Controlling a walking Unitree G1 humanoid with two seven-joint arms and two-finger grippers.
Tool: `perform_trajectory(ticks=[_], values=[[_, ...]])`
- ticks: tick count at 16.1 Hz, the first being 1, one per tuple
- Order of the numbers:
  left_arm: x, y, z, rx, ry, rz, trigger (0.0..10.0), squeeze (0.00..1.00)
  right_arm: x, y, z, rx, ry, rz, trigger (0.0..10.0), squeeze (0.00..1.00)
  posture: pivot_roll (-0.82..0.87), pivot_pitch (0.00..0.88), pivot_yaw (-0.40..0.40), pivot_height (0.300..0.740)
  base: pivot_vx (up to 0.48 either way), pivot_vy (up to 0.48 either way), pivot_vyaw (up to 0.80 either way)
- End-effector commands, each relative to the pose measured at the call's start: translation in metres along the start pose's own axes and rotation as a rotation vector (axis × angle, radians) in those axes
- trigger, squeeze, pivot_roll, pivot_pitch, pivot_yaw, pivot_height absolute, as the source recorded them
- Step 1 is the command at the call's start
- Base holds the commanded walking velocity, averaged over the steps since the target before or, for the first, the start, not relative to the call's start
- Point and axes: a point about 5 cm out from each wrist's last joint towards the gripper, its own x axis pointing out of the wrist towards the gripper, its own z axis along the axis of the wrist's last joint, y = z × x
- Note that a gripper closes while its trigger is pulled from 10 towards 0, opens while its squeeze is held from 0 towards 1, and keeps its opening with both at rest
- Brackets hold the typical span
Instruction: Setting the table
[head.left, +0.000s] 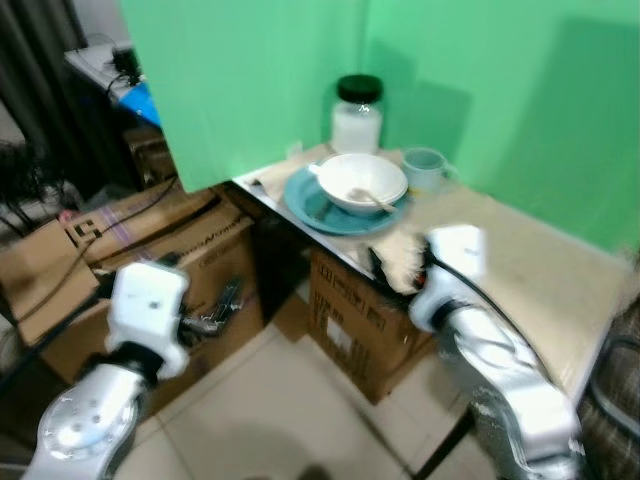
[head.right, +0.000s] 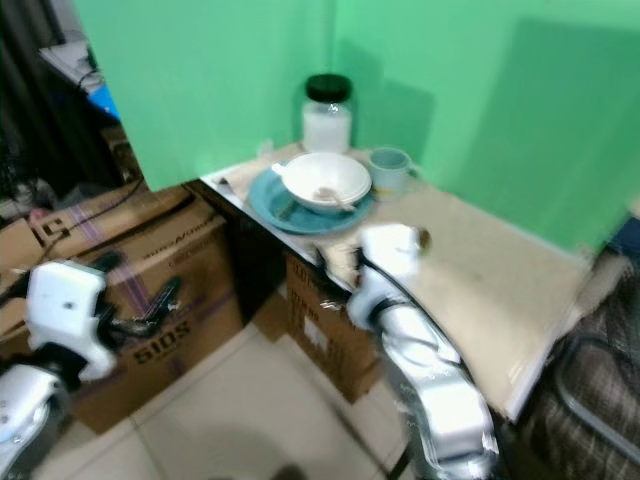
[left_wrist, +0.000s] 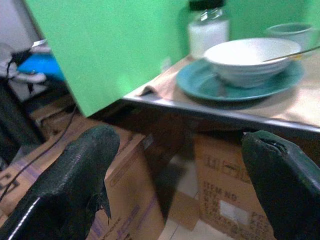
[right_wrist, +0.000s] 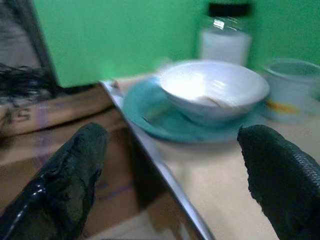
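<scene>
White ceramic bowl (head.left: 360, 182) on round teal plate (head.left: 318, 208): fragile, slick; grip your plate rim; both jaws apart, empty.

Left hand (left_wrist: 177, 185) fingers spread wide, arm raised; right hand (right_wrist: 175, 175) likewise, arm raised forward.

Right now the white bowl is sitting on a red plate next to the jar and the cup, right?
Not quite. The white bowl sits on a blue plate, not a red one, as the left eye view shows. The jar and cup do stand beside it.
</scene>
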Motion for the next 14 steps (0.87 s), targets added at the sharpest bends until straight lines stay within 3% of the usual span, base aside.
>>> perform_trajectory(ticks=[1, 5, 10, 14], values=[[0.002, -0.008, 0.005, -0.004, -0.025, -0.055, 10.0, 0.46, -0.003, -0.015, -0.003, -0.007, 0.024, -0.076, 10.0, 0.00, 0.13, 0.000, 0.020, 0.740, 0.371, 0.000, 0.00], [0.002, -0.016, 0.004, -0.010, -0.014, -0.164, 10.0, 0.44, 0.003, -0.019, -0.002, 0.028, 0.108, -0.117, 10.0, 0.00, 0.12, 0.000, 0.011, 0.740, 0.259, 0.000, 0.00], [-0.004, -0.036, 0.000, -0.035, 0.019, -0.440, 10.0, 0.44, 0.001, -0.050, -0.012, -0.009, 0.289, -0.349, 10.0, 0.00, 0.10, 0.000, 0.000, 0.740, 0.000, 0.000, 0.00], [-0.008, -0.041, -0.001, -0.043, 0.045, -0.532, 10.0, 0.44, -0.011, -0.070, -0.020, -0.006, 0.416, -0.509, 10.0, 0.00, 0.09, 0.000, -0.008, 0.740, 0.000, 0.000, 0.00]])
